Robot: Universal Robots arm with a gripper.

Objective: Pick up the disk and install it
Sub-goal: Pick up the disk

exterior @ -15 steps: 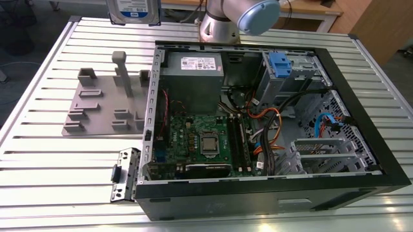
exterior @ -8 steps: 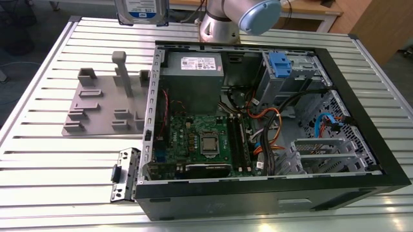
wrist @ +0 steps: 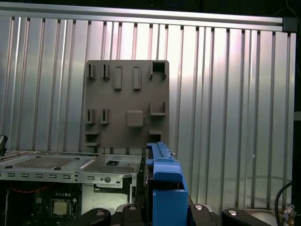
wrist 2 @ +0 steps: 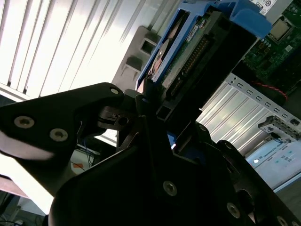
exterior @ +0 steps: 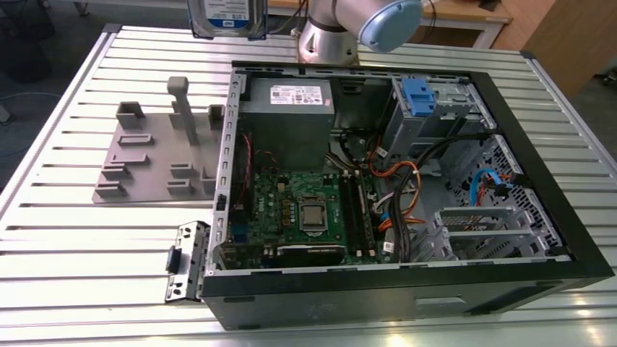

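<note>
— Disk (exterior: pixel 228 18), the silver hard drive in bright blue plastic carrier, where?
— Aloft over the ribbed metal table (exterior: pixel 58 253), near the grey fixture plate (exterior: pixel 144 170), clamped in the black gripper (wrist 2: pixel 157 110).

Exterior view high over case (exterior: pixel 386 293), both wrist views close behind the disk (wrist: pixel 164 183), seemingly sharing grey tray (wrist: pixel 123 137)

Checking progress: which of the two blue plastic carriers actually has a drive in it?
The disk held aloft by the end effector; the blue bracket inside the computer case shows no drive.
</note>
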